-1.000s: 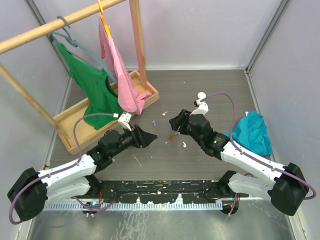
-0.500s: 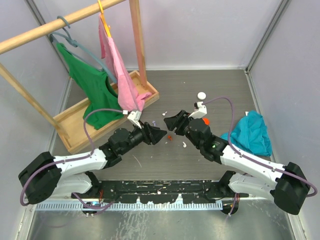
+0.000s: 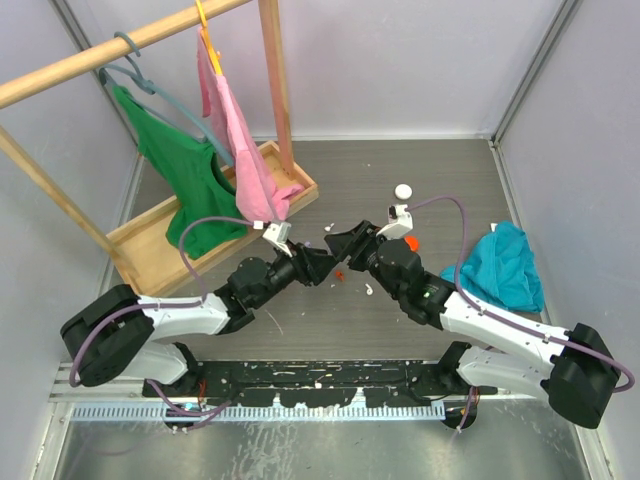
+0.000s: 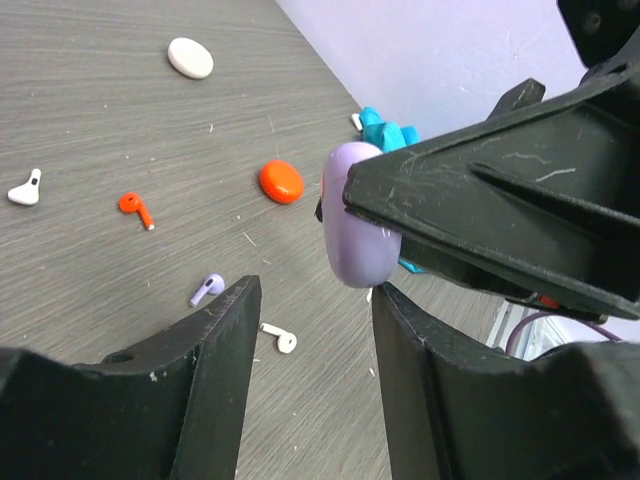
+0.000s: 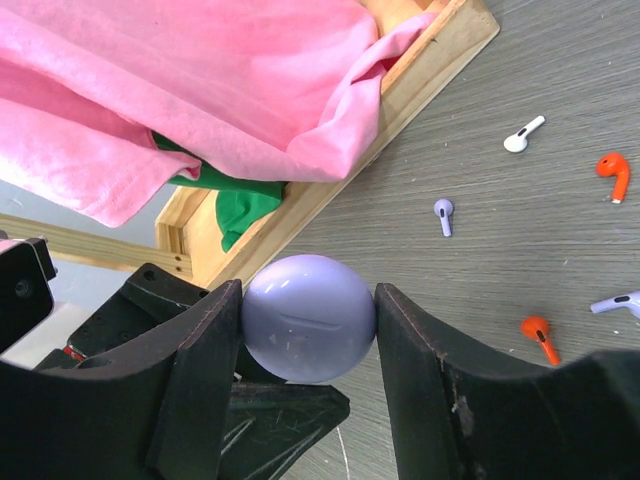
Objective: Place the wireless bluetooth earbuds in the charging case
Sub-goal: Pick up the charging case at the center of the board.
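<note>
right gripper (image 5: 308,300) clamping lilac charging case (image 5: 310,325) by its rim, round face toward its wrist, left gripper (image 4: 315,300) spread apart alongside

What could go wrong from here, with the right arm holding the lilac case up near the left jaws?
1. The case is round and smooth, pinched only at its sides by the right gripper; a nudge could pop it out.
2. The left gripper, jaws open, sits very near the right jaws; they could clash.
3. The lilac bud and others lie loose close by; a dropped case could scatter them.
</note>
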Robot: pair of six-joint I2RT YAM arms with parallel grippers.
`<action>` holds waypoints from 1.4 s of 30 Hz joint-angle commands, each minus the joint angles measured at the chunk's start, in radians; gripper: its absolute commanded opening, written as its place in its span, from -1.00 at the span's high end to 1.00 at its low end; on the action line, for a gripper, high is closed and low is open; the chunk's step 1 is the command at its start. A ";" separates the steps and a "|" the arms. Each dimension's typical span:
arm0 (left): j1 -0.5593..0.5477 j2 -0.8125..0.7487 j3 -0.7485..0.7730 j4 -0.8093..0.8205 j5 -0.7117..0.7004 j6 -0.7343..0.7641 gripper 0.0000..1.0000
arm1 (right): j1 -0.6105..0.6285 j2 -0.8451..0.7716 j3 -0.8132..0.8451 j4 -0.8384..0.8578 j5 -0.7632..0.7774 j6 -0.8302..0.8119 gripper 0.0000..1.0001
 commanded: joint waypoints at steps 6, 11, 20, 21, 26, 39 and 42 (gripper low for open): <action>-0.006 0.022 0.008 0.232 -0.073 0.054 0.05 | 0.013 0.011 -0.011 0.086 0.006 0.041 0.06; -0.006 0.023 0.006 0.259 -0.052 0.068 0.04 | 0.016 0.015 -0.018 0.085 0.010 0.048 0.06; -0.007 0.029 -0.006 0.259 -0.079 0.067 0.47 | 0.019 0.026 -0.018 0.094 -0.010 0.042 0.01; -0.006 0.029 -0.009 0.259 -0.080 0.067 0.52 | 0.019 0.030 -0.019 0.096 -0.012 0.041 -0.01; -0.005 0.028 -0.035 0.266 -0.081 0.067 0.69 | 0.019 0.025 -0.022 0.127 -0.031 -0.006 -0.22; 0.148 -0.026 -0.127 0.330 0.261 0.003 0.71 | -0.157 -0.052 -0.014 0.240 -0.495 -0.373 -0.63; 0.193 -0.049 -0.134 0.336 0.341 -0.011 0.71 | -0.232 -0.038 -0.011 0.272 -0.702 -0.427 -0.63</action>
